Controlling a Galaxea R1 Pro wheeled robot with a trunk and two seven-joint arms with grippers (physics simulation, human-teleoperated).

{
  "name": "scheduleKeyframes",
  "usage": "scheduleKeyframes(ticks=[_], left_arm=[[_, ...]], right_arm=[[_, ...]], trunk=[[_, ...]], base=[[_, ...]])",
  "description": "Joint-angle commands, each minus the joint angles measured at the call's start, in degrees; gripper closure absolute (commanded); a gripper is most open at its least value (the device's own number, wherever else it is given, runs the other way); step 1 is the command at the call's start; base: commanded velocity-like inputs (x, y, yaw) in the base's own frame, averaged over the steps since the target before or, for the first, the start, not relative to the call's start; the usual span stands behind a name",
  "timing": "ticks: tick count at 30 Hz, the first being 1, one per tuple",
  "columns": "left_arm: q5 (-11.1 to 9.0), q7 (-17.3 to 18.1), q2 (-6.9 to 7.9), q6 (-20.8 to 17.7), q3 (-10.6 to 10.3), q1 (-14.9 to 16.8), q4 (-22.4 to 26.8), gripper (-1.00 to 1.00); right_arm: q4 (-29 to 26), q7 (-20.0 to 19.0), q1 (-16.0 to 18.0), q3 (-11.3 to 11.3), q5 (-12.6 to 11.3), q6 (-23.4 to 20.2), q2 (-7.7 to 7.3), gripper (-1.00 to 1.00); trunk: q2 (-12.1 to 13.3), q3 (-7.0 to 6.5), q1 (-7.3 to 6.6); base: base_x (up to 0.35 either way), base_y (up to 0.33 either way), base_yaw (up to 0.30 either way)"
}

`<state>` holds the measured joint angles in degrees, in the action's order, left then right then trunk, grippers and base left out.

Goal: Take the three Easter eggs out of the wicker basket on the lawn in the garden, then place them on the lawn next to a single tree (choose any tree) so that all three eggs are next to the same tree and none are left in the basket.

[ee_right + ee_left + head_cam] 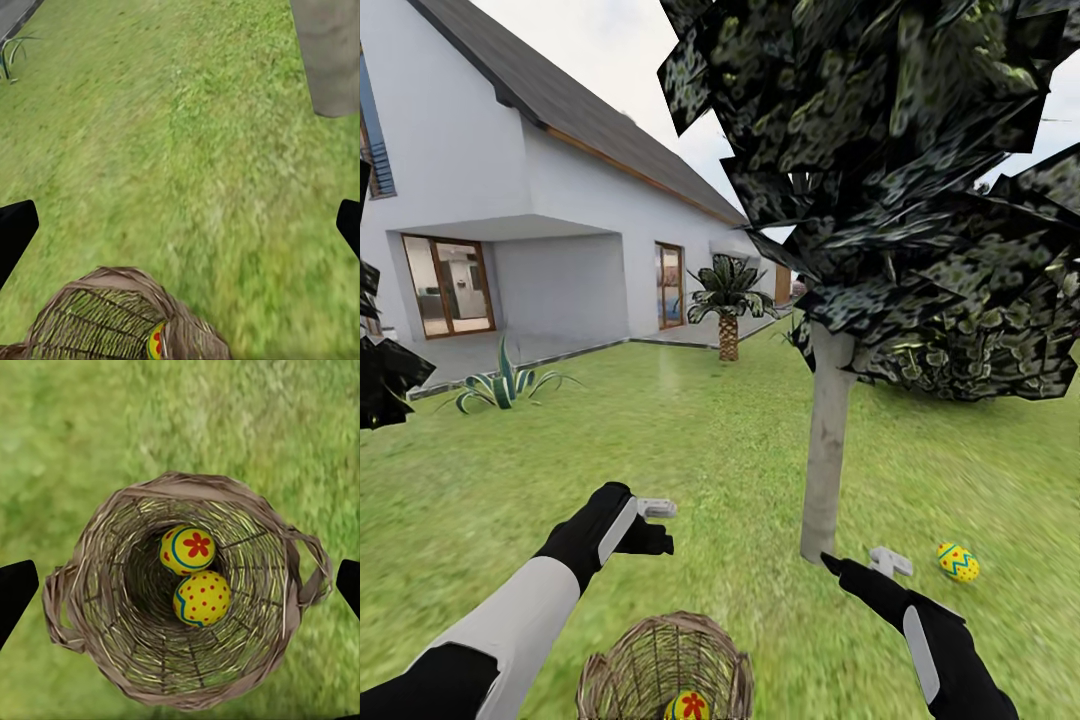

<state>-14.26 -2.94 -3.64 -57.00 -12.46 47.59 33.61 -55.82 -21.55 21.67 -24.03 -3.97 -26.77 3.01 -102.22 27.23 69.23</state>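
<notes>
The left gripper hangs with its fingers spread wide, holding nothing, straight above the wicker basket on the lawn, and directly beneath it two eggs lie touching at the bottom: the flower egg and the red-dotted egg. The right gripper is likewise spread wide and empty over bare grass, with the basket's rim just beside it. The zigzag egg rests on the grass just past that gripper, near the foot of the tree.

Open lawn surrounds the wicker basket; the tree trunk stands nearby.
</notes>
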Motion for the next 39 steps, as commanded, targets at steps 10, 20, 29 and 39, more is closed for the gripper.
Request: scheduleKeyframes(ticks=[10,20,29,39], left_arm=[[-0.42,-0.31,0.03,-0.13,-0.23,0.04,0.05,-1.00],[-0.35,-0.45,0.03,-0.06,-0.25,0.04,0.05,-1.00],[-0.33,-0.48,-0.05,-0.04,-0.25,0.04,0.05,-1.00],[-0.33,-0.87,-0.05,0.62,-0.28,0.04,0.05,-1.00]], right_arm=[[-0.03,-0.16,0.05,-0.25,-0.42,-0.47,0.07,-1.00],[-0.03,-0.14,0.06,-0.32,-0.42,-0.48,0.07,-1.00],[0.01,-0.08,0.07,-0.42,-0.34,-0.50,0.07,-1.00],[0.01,-0.07,0.06,-0.46,-0.34,-0.55,0.07,-1.00]], trunk=[[-4.06,1.87,2.20],[-8.07,3.66,4.40],[-11.68,5.28,6.37],[-15.69,7.07,8.57]], base=[[0.000,0.000,-0.001],[0.000,0.000,0.000],[0.000,0.000,0.000],[0.000,0.000,0.000]])
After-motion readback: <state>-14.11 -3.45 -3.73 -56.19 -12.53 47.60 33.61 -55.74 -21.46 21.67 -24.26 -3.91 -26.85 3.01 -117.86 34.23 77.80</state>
